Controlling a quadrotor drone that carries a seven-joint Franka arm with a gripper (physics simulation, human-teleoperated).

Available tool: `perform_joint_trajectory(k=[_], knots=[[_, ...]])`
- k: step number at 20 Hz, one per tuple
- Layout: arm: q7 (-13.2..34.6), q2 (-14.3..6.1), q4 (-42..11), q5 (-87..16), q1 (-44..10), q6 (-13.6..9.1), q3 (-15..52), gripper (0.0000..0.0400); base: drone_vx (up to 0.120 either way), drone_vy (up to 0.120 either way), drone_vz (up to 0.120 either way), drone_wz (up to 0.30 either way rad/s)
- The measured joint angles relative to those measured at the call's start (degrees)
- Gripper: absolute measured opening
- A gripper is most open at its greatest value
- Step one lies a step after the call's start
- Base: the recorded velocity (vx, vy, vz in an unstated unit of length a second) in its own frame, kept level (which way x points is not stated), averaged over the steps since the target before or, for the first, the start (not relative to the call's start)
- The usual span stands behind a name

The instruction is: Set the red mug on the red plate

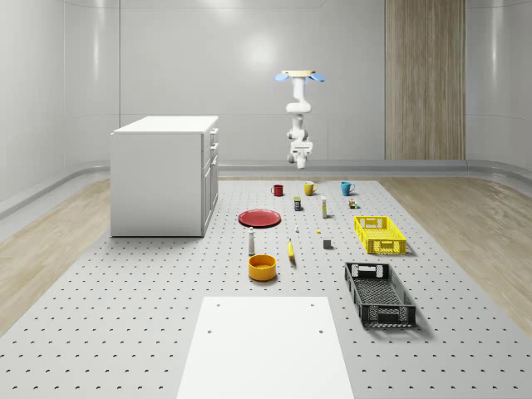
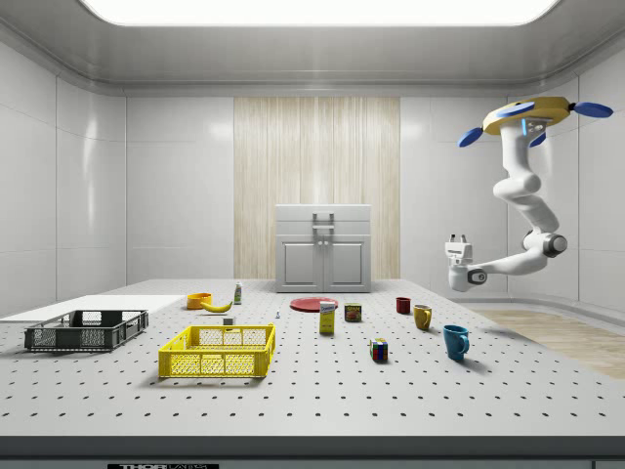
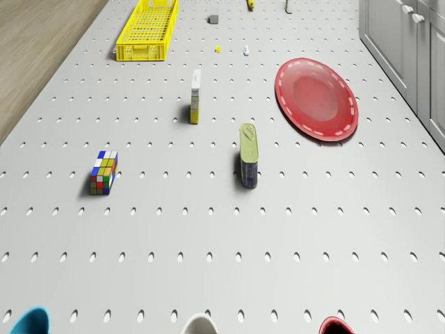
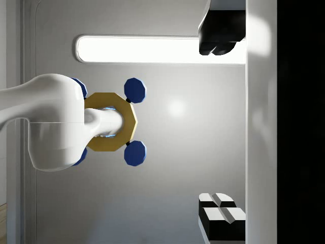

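Taken from the near end in the whole-scene view, the perforated worktop (image 1: 125,316) carries a white sheet (image 1: 264,349), then a black crate (image 1: 379,293), an orange bowl (image 1: 262,267) and a yellow crate (image 1: 380,234). Behind these the red plate (image 1: 260,218) lies flat, beside a white cabinet (image 1: 162,176). Farther back is a row of three mugs. The red mug (image 1: 278,189) is at the whole-scene view's left end of that row, with a yellow mug (image 1: 309,189) and a blue mug (image 1: 347,188) alongside. The red mug stands upright on the worktop, long axis vertical and mouth up, well apart from the plate. Its handle seems to be on the whole-scene view's left, though I cannot tell for sure. Farthest off, the drone (image 1: 301,76) hovers high over the worktop's far end, behind the mugs. In the side view the arm hangs down and bends back, and the tool (image 2: 458,237) points upward, well above the mugs. Its fingers (image 4: 218,38) are spread apart, released, grasping nothing.
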Motion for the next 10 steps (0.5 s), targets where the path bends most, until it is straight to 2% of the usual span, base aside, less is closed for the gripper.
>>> perform_joint_trajectory(k=[10], knots=[[-0.01,-0.27,-0.23,-0.08,-0.07,0.40,0.10,0.0400,0.120,-0.120,0.000,0.000]])
